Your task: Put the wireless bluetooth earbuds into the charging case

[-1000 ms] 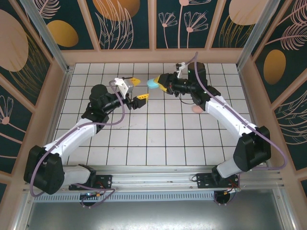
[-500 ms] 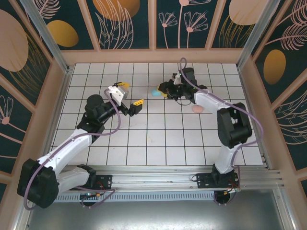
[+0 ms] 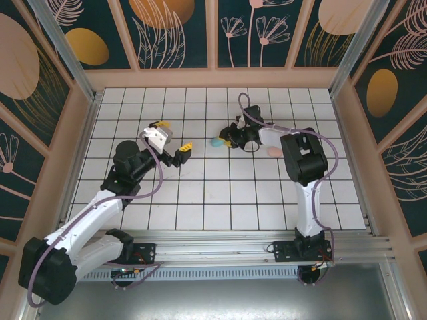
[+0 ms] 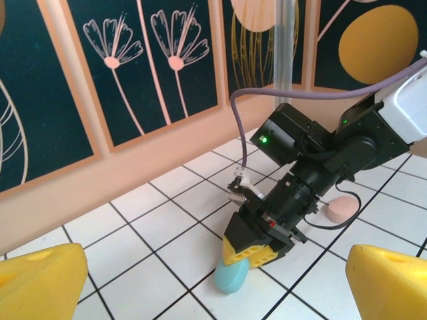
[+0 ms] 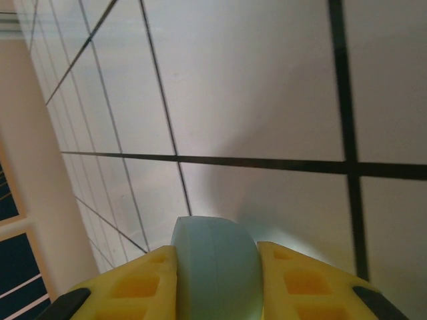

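Observation:
My right gripper [image 3: 224, 140] is shut on a light blue egg-shaped charging case [image 3: 217, 142], whose lower end sits at the white tiles just right of the table's middle. The right wrist view has the blue case [image 5: 213, 267] wedged between both yellow fingers [image 5: 133, 293]. From the left wrist I look at that case [image 4: 231, 275] under the right gripper [image 4: 257, 250]. My left gripper [image 3: 173, 136] hangs open and empty a short way left of it, its yellow fingers [image 4: 40, 283] spread wide. The earbuds are out of view.
A pink oval case [image 3: 274, 152] lies on the tiles to the right of the right gripper, also seen as the pink case [image 4: 341, 209] from the left wrist. Wooden walls [image 3: 213, 79] with dark floral panels ring the table.
The right gripper has brought the blue case down from mid-air to the tiles and nearer. The left gripper has opened wider and drawn back to the left, away from the case.

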